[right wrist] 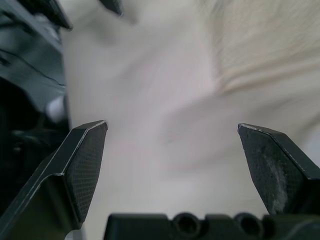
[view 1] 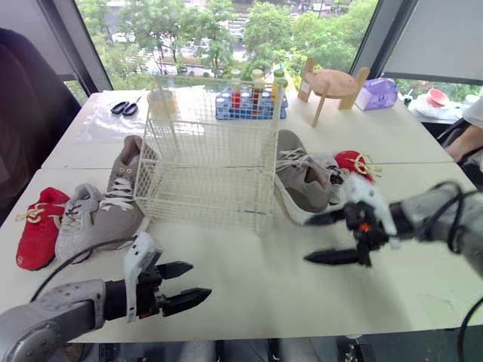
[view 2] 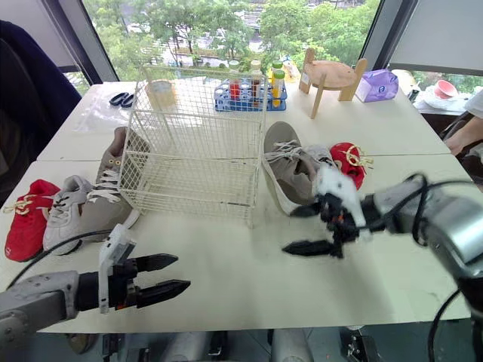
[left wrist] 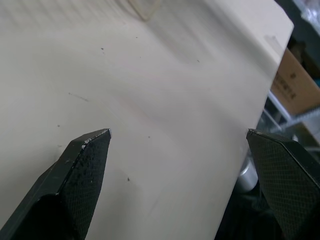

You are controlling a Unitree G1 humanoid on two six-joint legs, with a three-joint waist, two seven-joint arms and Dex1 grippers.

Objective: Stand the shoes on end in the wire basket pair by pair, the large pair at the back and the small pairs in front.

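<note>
The white wire basket stands empty in the middle of the table. To its left lie a small red shoe, a small grey sneaker and a large taupe shoe that leans against the basket. On the basket's right lie the other large taupe shoe, a small grey sneaker and a small red shoe. My left gripper is open over bare table near the front edge. My right gripper is open too, just in front of the right-hand shoes and holding nothing.
Behind the basket are a blue rack of bottles, a beige cup, scissors on a plastic sheet, a wooden stand and a purple pack. A person's arm rests at the far right.
</note>
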